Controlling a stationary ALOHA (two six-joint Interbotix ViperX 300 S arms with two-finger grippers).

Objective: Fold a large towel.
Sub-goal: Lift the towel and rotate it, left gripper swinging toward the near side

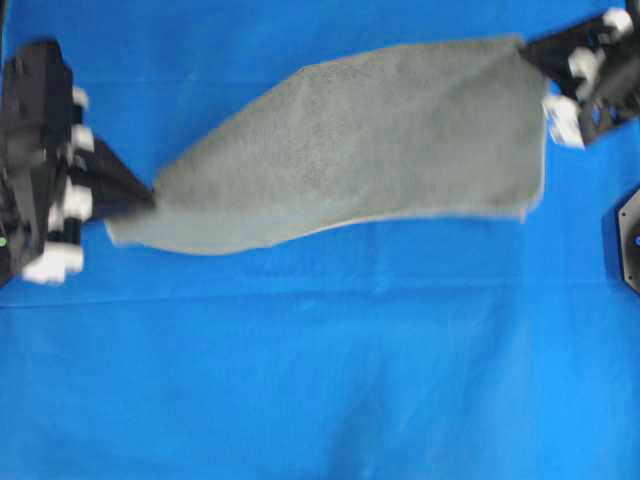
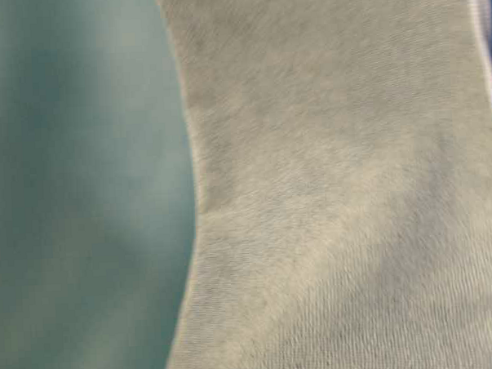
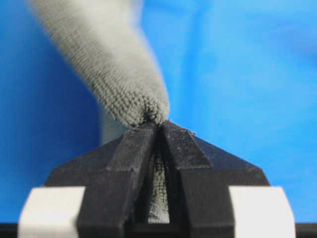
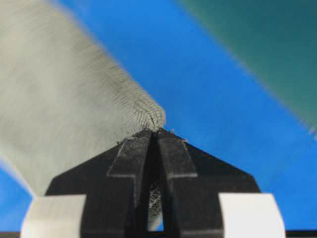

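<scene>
Towel (image 1: 370, 140): held spread above the blue sheet (image 1: 320, 380), long axis left to right. Near-left corner is pinched in the clenched left gripper (image 1: 150, 197); far-right corner is pinched in the clenched right gripper (image 1: 525, 45).

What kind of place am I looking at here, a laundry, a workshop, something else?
Most likely a robot test bench rather than a laundry. A bright blue sheet covers the whole work surface, and two black mechanical arms, the left gripper and the right gripper, each pinch a corner of a grey-green towel between them.
</scene>
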